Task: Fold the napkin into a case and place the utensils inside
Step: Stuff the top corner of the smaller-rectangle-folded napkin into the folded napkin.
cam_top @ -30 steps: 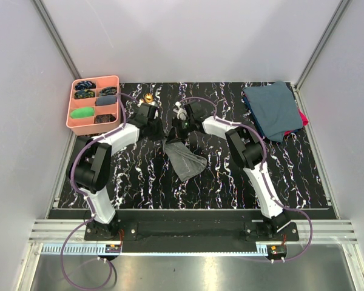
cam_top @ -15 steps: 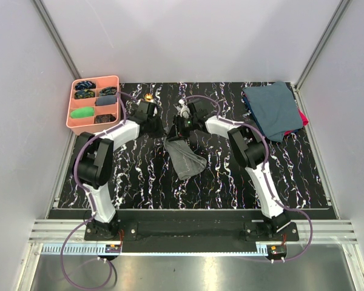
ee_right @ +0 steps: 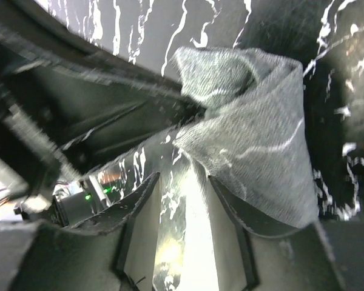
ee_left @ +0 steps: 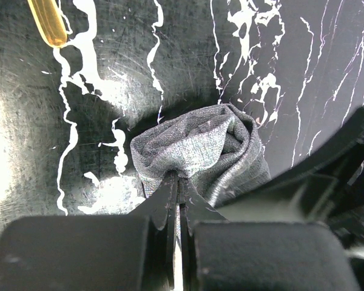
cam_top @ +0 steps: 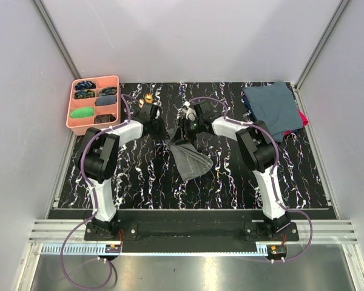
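Your left pincer point(ee_left: 177, 182) is closed tight on a gathered fold of the napkin point(cam_top: 191, 160). In the left wrist view the grey cloth bunches into a rounded hump right at the fingertips, with a curl of fabric rolled over on its right side. Your right pincer point(ee_right: 183, 179) stands partly spread. Its two dark fingers point(ee_right: 139, 224) are apart with the glossy desk point(cam_top: 291, 170) showing between them, and it grips nothing. The napkin rises just beside the right-hand finger of that view as a twisted, folded flap; you cannot tell from these views whether the cloth touches that finger. From above, the two pincers meet nose to nose over the middle of the black, white-veined desk. The napkin narrows to a point beneath them and widens into a crumpled, uneven wedge that lies flat toward the near side. It is not a neat pocket: the edges are skewed and the layers overlap loosely. A gold utensil point(cam_top: 148, 97) lies on the desk beyond the left wrist, well apart from the napkin, and its orange-gold handle shows at the upper left corner of the left wrist view. A pink compartment tray point(cam_top: 88, 129) sits at the far left corner of the desk, holding a green item point(cam_top: 82, 113) and several small dark pieces. Folded teal cloths point(cam_top: 270, 109) are stacked at the far right corner over a red cloth point(cam_top: 303, 117).
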Tool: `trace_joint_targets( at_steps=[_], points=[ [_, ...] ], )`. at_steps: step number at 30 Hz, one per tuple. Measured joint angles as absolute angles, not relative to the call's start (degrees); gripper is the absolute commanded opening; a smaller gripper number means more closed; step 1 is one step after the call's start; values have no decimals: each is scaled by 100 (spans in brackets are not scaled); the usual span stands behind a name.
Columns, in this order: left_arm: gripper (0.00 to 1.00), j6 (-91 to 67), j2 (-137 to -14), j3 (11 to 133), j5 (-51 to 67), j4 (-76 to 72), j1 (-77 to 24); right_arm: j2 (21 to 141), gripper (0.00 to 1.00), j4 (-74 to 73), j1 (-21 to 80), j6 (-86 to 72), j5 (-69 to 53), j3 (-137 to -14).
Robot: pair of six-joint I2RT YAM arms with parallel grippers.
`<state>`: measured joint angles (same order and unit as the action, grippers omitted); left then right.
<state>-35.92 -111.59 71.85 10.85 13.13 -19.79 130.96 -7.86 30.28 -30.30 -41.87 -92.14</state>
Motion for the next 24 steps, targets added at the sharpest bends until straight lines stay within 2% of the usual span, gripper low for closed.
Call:
trace_joint_targets(
  at_steps=[5,6,9,10,11,16,24],
  points=[
    [2,-3592,-11135,7150,1087,1291,-1979,12809,47,-884,2926,-2963,-4189,-9024],
    [11,-3592,-11118,7140,1087,1286,-1979,12783,44,-897,2893,-2956,-4187,-9019],
    [28,-3592,-10991,7059,1070,1295,-1979,12757,39,-895,2794,-2943,-4167,-9045],
    [37,-3590,-10940,7046,1050,1317,-1979,12757,37,-904,2768,-2941,-4163,-9061],
    [39,-3579,-10892,7043,1031,1343,-1979,12757,35,-928,2749,-2939,-4163,-9080],
    [40,-3472,-10720,7081,882,1472,-1979,12914,22,-934,2709,-2980,-4180,-9474],
    [36,-3205,-10787,7520,622,1876,-2128,13082,19,-810,2711,-3166,-4327,-9557]
  ],
)
